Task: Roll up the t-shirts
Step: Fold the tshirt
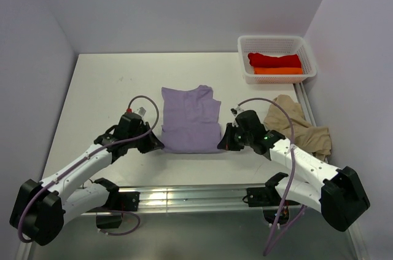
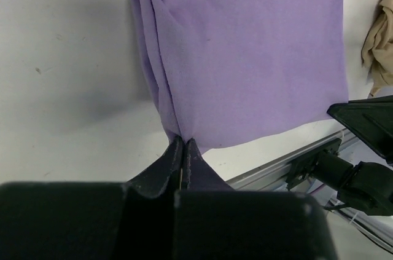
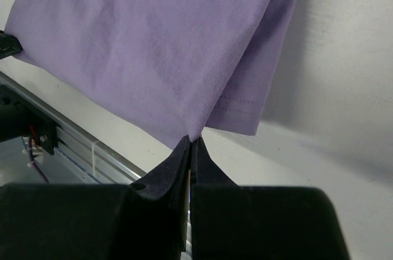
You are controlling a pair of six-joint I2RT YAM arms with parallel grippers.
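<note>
Across the middle of the white table (image 1: 110, 88), towards its near edge, the lavender t-shirt (image 1: 190, 122) lies with its near end held up off the table, folded lengthwise into a rough rectangle with its collar end pointing far. The left arm (image 1: 80, 168) and right arm (image 1: 301, 165) reach in from the near corners, one to each side of it. To the right, near the right arm and at the table's right edge, the beige-tan t-shirt (image 1: 301, 125) lies crumpled in a loose heap, apart from the lavender one. A white mesh basket (image 1: 279, 77) stands at the far right corner. Inside it the red t-shirt (image 1: 274, 60) sits as a compact bundle on the far side, and the orange t-shirt (image 1: 278, 70) lies just beside it on the near side. The left fingers (image 2: 166, 168) are closed on the lavender shirt's near left corner, where the folded layers bunch together. The right fingers (image 3: 172, 168) are pinched shut on its near right corner, beside the stitched hem.
</note>
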